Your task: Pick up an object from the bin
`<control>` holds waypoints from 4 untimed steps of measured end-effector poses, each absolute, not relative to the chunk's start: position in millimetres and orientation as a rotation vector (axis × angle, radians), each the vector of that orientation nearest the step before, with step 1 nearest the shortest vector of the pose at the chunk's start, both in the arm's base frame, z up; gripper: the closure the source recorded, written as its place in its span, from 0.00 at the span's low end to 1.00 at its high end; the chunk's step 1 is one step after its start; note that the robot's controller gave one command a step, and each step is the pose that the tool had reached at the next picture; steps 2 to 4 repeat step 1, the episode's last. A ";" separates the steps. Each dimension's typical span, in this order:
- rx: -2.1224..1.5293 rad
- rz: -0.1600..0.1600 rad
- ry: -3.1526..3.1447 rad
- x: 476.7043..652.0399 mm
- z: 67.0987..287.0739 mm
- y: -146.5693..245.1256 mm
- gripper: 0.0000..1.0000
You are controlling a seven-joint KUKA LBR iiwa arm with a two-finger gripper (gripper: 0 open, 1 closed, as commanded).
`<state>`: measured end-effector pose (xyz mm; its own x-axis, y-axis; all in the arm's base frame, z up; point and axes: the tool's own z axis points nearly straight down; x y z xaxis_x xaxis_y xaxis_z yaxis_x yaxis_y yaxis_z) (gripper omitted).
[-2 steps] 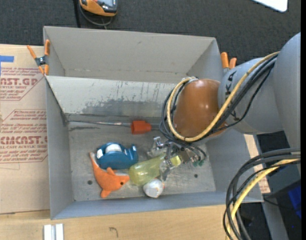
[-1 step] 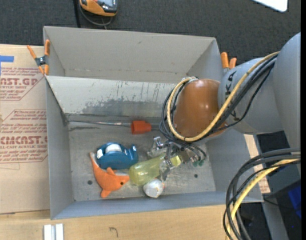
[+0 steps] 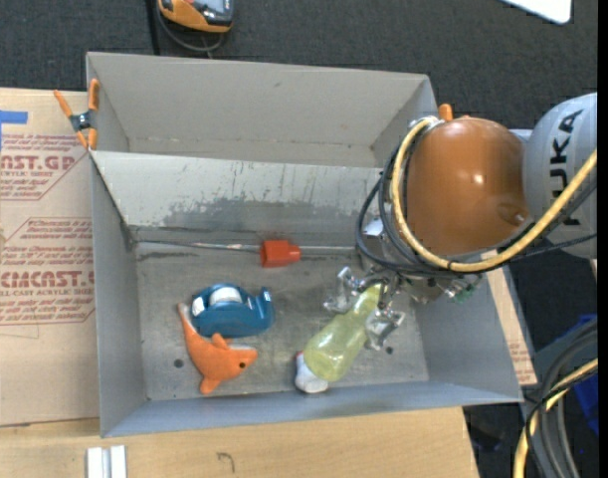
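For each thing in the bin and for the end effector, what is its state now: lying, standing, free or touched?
end effector: low in the bin, at the bottle's upper end.
yellow-green bottle: lying on its side, white cap toward the front wall.
blue tape dispenser: upright on the floor, free.
orange toy fish: lying in front of the dispenser, free.
orange-handled tool: lying flat near the back wall, free.

A grey metal bin [image 3: 114, 267] with sloping walls sits mid-frame. Four things lie on its floor. At the back, centre, is an orange-handled tool [image 3: 280, 253] with a thin metal shaft, possibly a screwdriver. Lower left is a blue tape dispenser [image 3: 231, 312], with an orange toy fish [image 3: 216, 358] just below it. Lower centre-right, a yellow-green bottle [image 3: 338, 345] lies on a slant, white cap [image 3: 309, 378] lowermost.
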<state>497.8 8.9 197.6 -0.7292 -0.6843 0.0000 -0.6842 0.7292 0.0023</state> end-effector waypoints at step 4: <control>1.288 0.002 -2.872 494.2 227.5 5.9 1.00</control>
